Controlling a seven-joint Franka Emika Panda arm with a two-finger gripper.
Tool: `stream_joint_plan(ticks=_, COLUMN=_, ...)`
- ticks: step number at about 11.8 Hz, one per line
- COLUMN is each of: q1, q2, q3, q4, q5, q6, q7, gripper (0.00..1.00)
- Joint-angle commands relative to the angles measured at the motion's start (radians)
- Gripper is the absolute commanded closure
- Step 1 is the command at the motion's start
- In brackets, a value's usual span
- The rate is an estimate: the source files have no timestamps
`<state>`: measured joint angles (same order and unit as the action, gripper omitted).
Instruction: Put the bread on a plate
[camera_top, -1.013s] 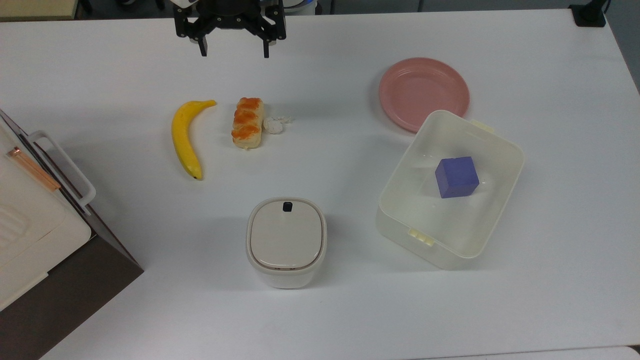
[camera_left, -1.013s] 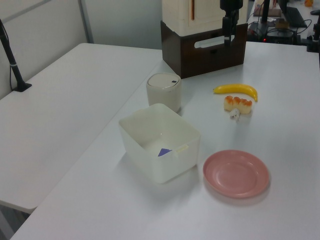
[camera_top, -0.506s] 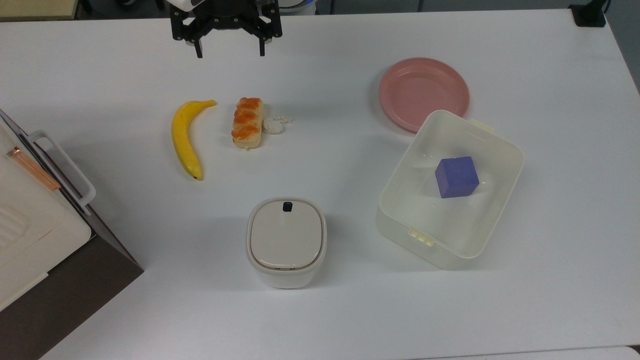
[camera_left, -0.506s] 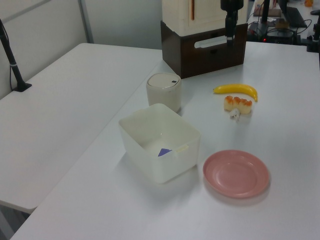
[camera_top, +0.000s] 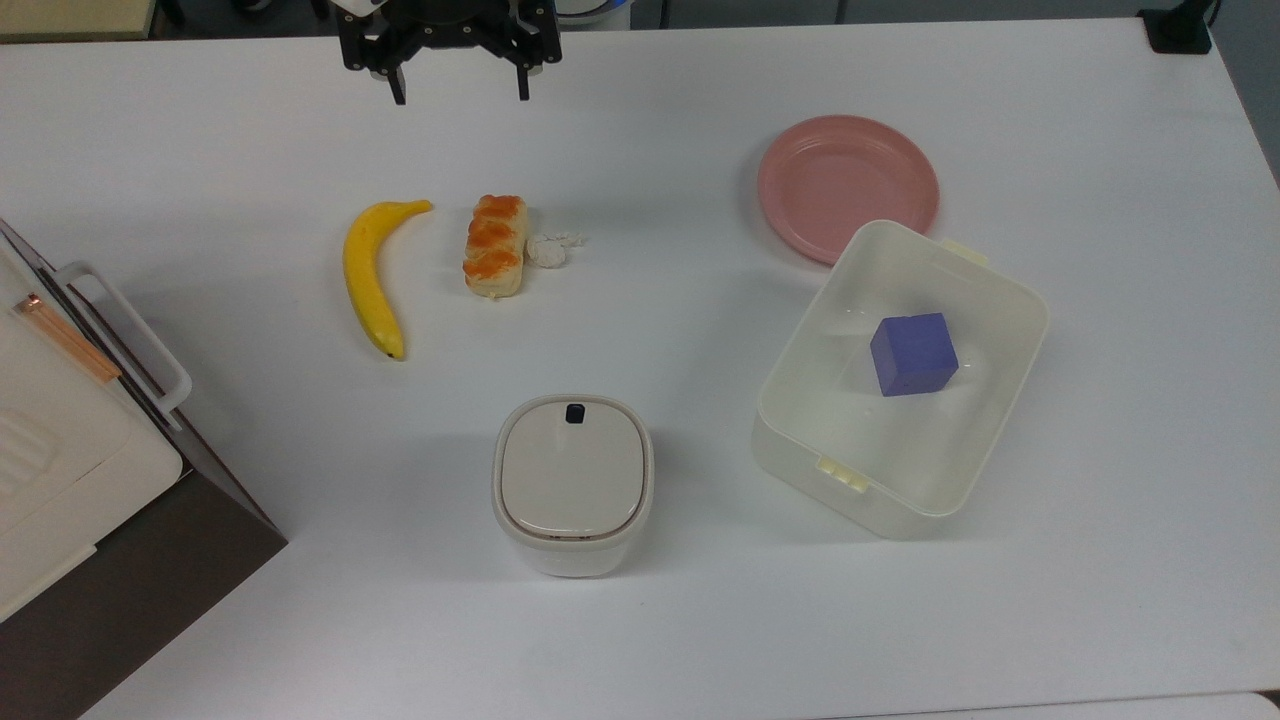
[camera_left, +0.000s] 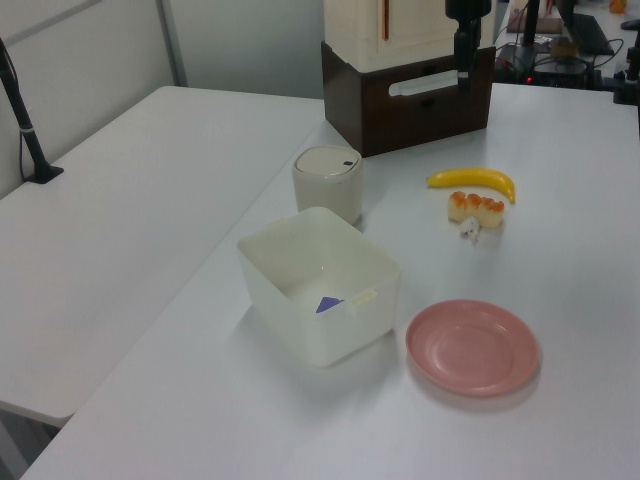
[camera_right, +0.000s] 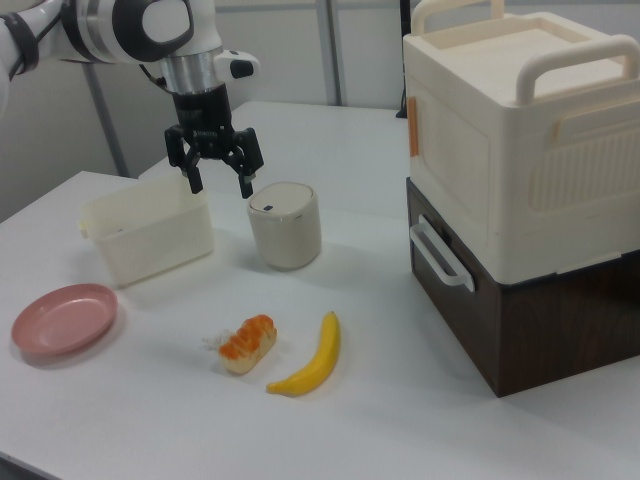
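Lengthwise, the bread runs up-down in the top view; the gripper gapes wide, empty.

Top view: overhead, looks straight down on table. Left, right views: oblique, probably opposite ends; share table.

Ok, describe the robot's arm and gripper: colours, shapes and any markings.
The arm is built of glossy white rounded segments with dark grey joint rings and a silver metallic wrist collar. A small white box with a dark spot juts from the wrist. The gripper is a matte black open-frame linkage ending in two slim black fingers.
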<state>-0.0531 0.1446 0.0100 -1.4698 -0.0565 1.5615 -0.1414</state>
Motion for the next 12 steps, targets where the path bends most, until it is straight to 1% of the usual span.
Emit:
stream_joint_plan(ticks=1, q1=-0.002, q2=-0.019, q3=-0.005, q4=-0.015, q5=0.026, q6=0.023, q7=-0.021, gripper=0.00)
stream_joint_plan(ticks=5, q1=-0.002, q2=-0.020, q3=-0.005, q4=-0.015, q5=0.035, q6=0.025, q7=0.008, gripper=0.00)
stream_joint_plan(ticks=12, q1=-0.004, q2=-0.023, q3=-0.008, q4=-0.014, q5=0.035, q6=0.017, q7=0.008, gripper=0.00)
